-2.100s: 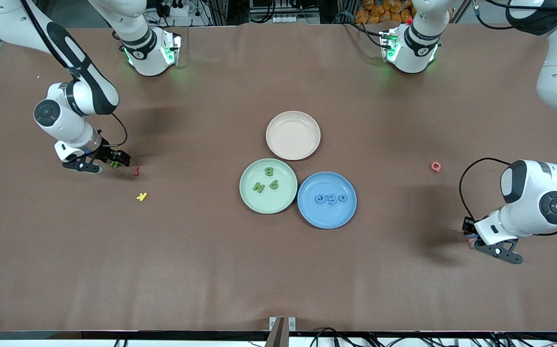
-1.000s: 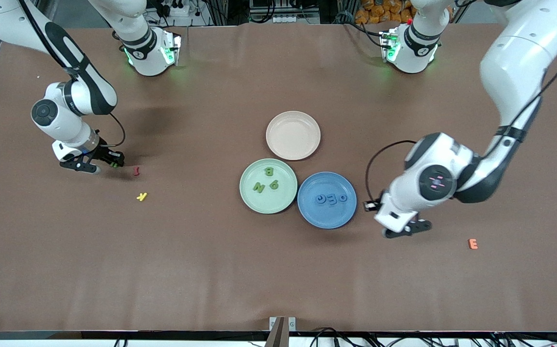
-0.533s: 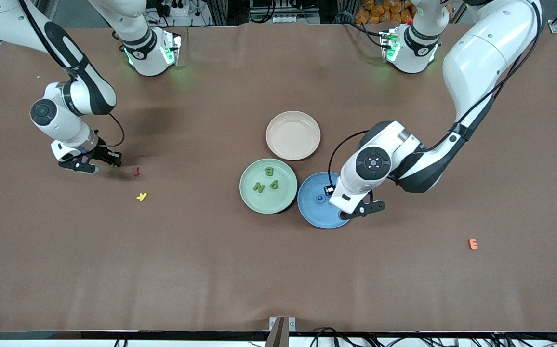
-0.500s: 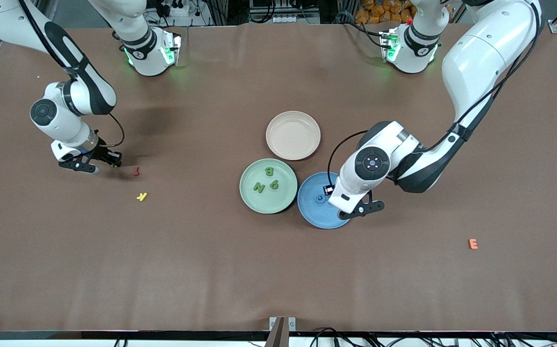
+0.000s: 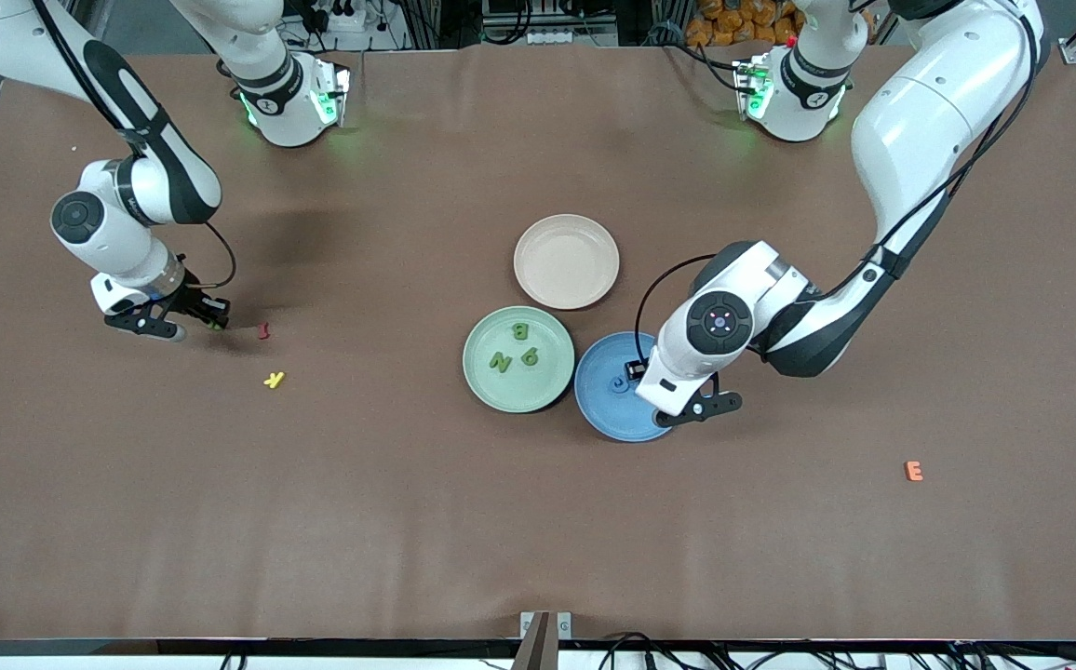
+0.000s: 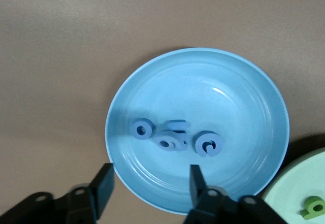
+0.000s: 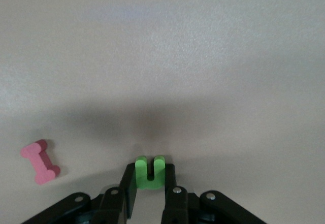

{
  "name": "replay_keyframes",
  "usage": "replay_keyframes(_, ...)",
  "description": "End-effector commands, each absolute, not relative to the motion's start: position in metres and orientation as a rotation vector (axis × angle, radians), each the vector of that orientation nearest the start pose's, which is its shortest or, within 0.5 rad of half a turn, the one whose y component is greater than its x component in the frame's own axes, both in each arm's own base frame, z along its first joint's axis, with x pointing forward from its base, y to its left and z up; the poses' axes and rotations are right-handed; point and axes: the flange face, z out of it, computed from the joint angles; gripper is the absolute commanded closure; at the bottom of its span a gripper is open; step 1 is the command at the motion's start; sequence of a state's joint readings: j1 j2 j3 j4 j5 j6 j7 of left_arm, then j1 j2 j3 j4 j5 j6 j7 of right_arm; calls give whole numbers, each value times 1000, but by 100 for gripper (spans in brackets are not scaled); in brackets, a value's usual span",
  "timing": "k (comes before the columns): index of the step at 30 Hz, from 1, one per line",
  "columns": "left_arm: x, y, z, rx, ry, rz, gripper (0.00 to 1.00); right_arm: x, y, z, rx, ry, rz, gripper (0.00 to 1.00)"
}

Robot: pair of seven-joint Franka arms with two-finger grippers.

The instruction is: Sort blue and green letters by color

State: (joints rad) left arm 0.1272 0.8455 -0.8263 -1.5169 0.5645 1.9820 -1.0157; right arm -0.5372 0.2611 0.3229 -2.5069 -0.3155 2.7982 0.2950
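In the front view, the left gripper [image 5: 682,409] hangs over the blue plate [image 5: 605,405]; 3 green letters [image 5: 519,346] lie in the green plate [image 5: 487,381]. The left wrist view shows fingers [image 6: 103,184] apart above the blue letters [image 6: 175,137]. The right wrist view shows the right gripper [image 7: 148,183] clamped on a green U [image 7: 149,171], a pink letter [image 7: 40,161] nearby.

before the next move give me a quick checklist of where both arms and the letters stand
1. Right end effector shut on the green letter: ok.
2. Left end effector open over the blue plate: ok.
3. Blue letters in the blue plate: ok, though some overlap, so the count cannot be told.
4. Three green letters in the green plate: ok.
5. Pink letter lies apart from the held one: ok.
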Motion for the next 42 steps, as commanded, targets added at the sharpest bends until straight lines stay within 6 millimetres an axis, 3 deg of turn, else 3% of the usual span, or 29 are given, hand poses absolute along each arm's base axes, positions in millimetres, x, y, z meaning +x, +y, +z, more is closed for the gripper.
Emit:
replay_keyframes(1,616,-314,270,-3127,-272,187,0,477,-43,216,-3160,442,-105,87)
replay_keyframes(9,633,-279,274,-3138,-232,180,0,500,48,236,-3041,594,-112,87)
replay_keyframes(16,634,-276,274,-3140,-197,185,0,515,144,261,-2949,740,-75,87)
replay_keyframes(22,638,-253,271,-3129,-139,213,0,521,231,268,-2887,851,-34,87)
replay_keyframes(26,643,-228,272,-3127,-85,226,0,524,271,272,-2862,902,-2,87)
replay_keyframes(33,645,-206,288,-3119,4,224,0,530,344,270,-2819,993,60,87)
replay_keyframes(36,640,-200,296,-3122,53,250,0,535,362,270,-2799,1025,72,87)
replay_keyframes(42,629,-160,322,-3154,186,297,0,543,395,263,-2767,1088,87,87)
